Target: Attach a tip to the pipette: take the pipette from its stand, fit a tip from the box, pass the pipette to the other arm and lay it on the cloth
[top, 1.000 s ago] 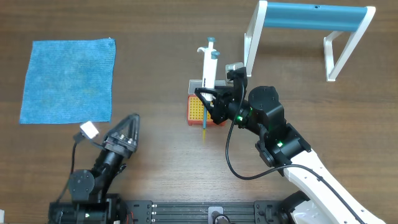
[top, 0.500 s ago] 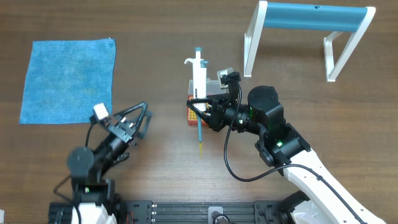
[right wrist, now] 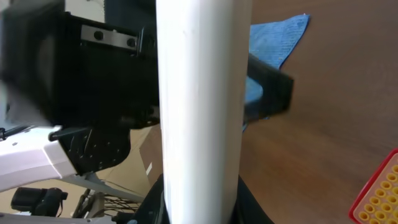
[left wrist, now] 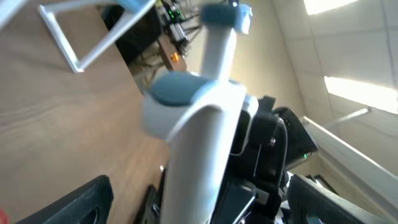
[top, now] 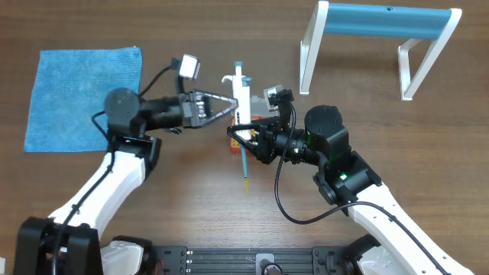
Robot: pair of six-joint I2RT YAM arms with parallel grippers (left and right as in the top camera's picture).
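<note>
A white pipette (top: 241, 95) with a blue top and a yellow tip (top: 246, 177) is held at a slant above the table's middle. My right gripper (top: 247, 134) is shut on its lower body. The left gripper (top: 229, 108) comes in from the left at the pipette's upper body. Its open fingers (left wrist: 81, 199) stand on either side of the white shaft (left wrist: 202, 143) without closing on it. In the right wrist view the shaft (right wrist: 202, 106) runs up the middle, with the left gripper's black body (right wrist: 93, 68) behind it. The blue cloth (top: 84, 98) lies at far left.
An orange tip box (top: 237, 142) sits under the pipette, partly hidden by the right gripper; its corner (right wrist: 379, 193) shows in the right wrist view. The white and blue pipette stand (top: 374, 30) is at the back right. Bare wood stretches between cloth and box.
The left arm has swung up from the table's near side to the pipette, fingers open around it. The right gripper has carried the pipette slightly to the left.
</note>
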